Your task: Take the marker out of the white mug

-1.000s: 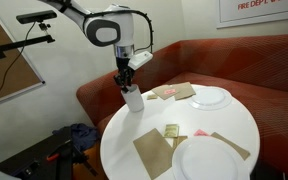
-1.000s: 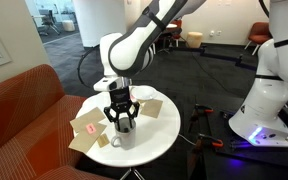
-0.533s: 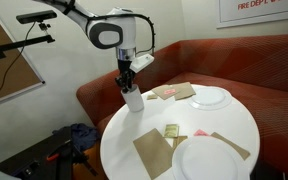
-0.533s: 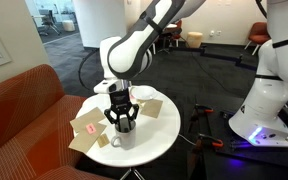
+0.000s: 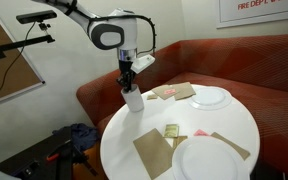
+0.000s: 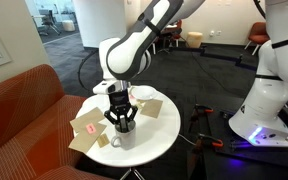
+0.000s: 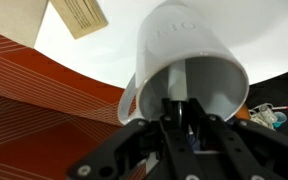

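The white mug (image 5: 134,100) stands upright near the edge of the round white table (image 5: 199,120); it also shows in an exterior view (image 6: 118,139) and from above in the wrist view (image 7: 189,55). My gripper (image 5: 128,82) (image 6: 119,123) hangs straight over the mug's mouth. In the wrist view its fingers (image 7: 182,120) are closed together on the dark end of the marker (image 7: 180,112), which points down into the mug. The rest of the marker shows pale inside the mug.
Two white plates (image 5: 210,97) (image 5: 209,160) lie on the table with brown napkins (image 5: 152,152) and small cards (image 5: 171,131). A red sofa (image 5: 254,65) curves round the table. A tripod (image 5: 14,50) and my own base (image 6: 259,110) stand nearby.
My gripper has moved down slightly at the mug and closed. The mug has not moved.
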Tool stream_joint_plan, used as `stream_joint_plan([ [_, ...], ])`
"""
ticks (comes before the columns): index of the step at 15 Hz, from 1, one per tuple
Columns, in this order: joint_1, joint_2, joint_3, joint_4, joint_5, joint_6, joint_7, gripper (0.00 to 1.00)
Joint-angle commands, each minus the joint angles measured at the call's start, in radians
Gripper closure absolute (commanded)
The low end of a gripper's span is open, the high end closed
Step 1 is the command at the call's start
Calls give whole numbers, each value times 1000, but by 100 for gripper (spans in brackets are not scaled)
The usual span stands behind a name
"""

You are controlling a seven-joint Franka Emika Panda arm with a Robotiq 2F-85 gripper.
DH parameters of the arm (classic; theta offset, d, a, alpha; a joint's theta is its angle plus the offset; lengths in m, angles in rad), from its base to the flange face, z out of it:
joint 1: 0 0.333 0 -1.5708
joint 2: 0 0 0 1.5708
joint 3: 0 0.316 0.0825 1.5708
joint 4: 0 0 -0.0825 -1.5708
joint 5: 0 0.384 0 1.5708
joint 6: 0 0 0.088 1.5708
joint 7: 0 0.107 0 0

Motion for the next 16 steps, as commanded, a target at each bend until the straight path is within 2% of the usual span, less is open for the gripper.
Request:
stream_joint_plan([
  [1, -23, -15, 21, 5, 20, -20, -34, 95],
  [9, -11, -146, 35, -59, 16, -31, -51, 95],
  [16, 15, -345, 16, -148, 31, -69, -53, 95],
])
